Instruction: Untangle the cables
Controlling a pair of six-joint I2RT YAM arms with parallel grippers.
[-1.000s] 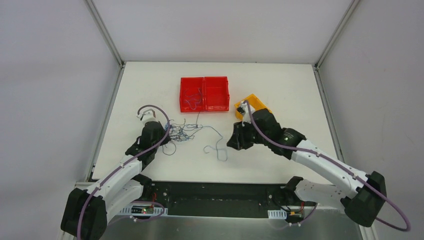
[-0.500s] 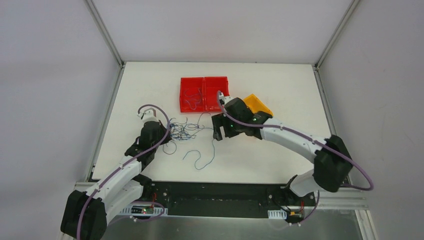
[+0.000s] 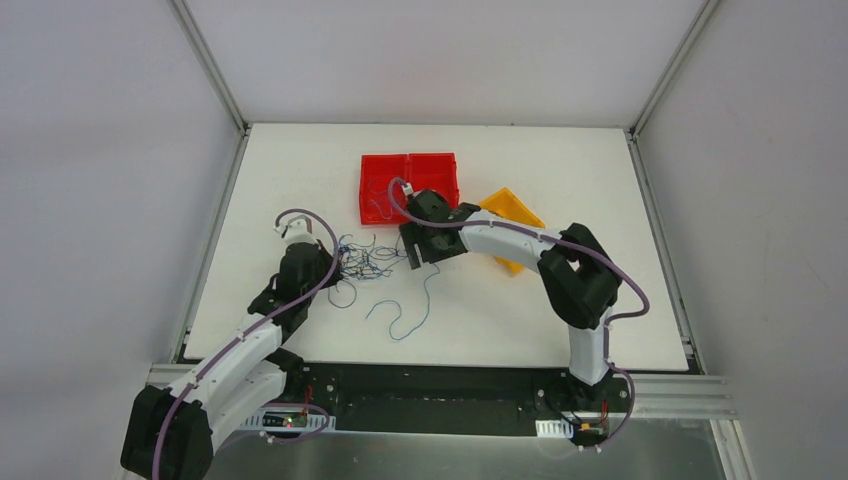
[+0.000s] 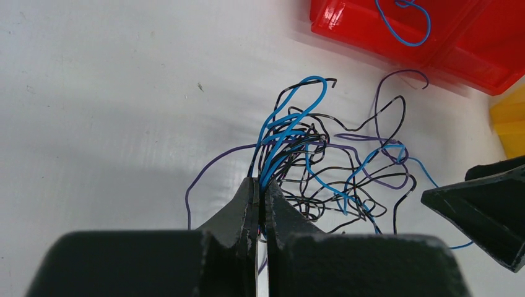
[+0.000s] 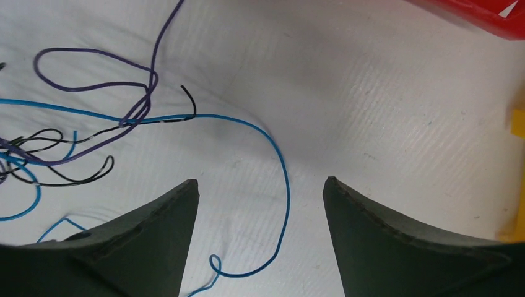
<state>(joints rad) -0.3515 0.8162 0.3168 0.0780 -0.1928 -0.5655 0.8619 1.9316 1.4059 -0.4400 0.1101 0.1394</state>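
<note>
Moved since a second ago: one blue cable (image 5: 287, 192), then in loose bends right of the tangle, now lying slack in a loose curl near the middle of the near edge. Its upper stretch seems to run back to the fringe of the tangle, crossing a purple strand there, so the separation looks partial rather than finished.

Cables, main lot: a knot of blue, purple and black strands (image 4: 309, 154) on the left-centre of the worktop (image 3: 560, 170), not yet sorted.

Left gripper (image 4: 260, 185): fingers closed on a bunch of blue and black strands at the knot's left side, anchoring it.

Right gripper (image 5: 260, 182): has let go of the blue cable and swung left across the worktop; its fingers now stand wide apart and empty over the knot's right fringe, with the blue cable passing on the surface between them. Judged: lining up for another strand, most likely the blue one nearer the knot.

Red tray (image 3: 410, 185): two compartments, near the far edge, centre; a single blue cable (image 4: 405, 44) lies in the left one.

Yellow tray (image 3: 515, 210): right of the red one, partly under the right arm; contents cannot be told.
</note>
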